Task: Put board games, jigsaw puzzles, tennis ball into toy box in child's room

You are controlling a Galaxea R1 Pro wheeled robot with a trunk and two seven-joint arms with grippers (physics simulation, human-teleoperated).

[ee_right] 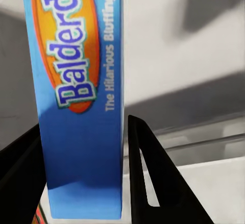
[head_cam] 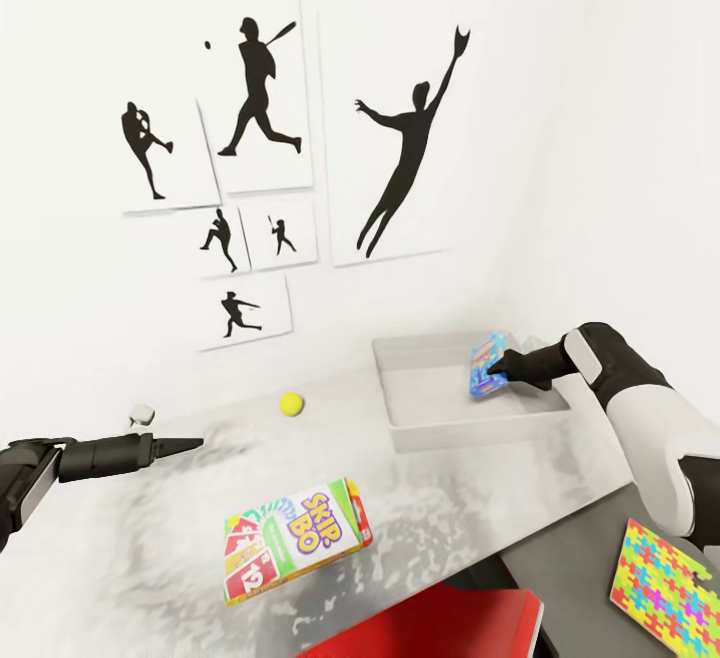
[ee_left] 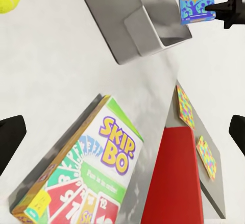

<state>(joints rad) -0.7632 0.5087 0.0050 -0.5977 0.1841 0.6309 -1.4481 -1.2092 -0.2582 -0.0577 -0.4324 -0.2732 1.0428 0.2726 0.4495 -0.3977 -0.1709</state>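
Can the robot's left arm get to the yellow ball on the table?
Probably yes. The left gripper hangs empty over the table, and the tennis ball sits in the open just past its fingers, with nothing between them. The Skip-Bo box lies off to the side.

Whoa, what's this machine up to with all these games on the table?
It is tidying toys into a bin. Its right claw grips the blue Balderdash game and holds it over the pale grey toy box. The left claw hovers open above the table, holding nothing. The Skip-Bo game and the yellow tennis ball lie on the table, outside the box, and a colourful jigsaw puzzle lies at the near right.
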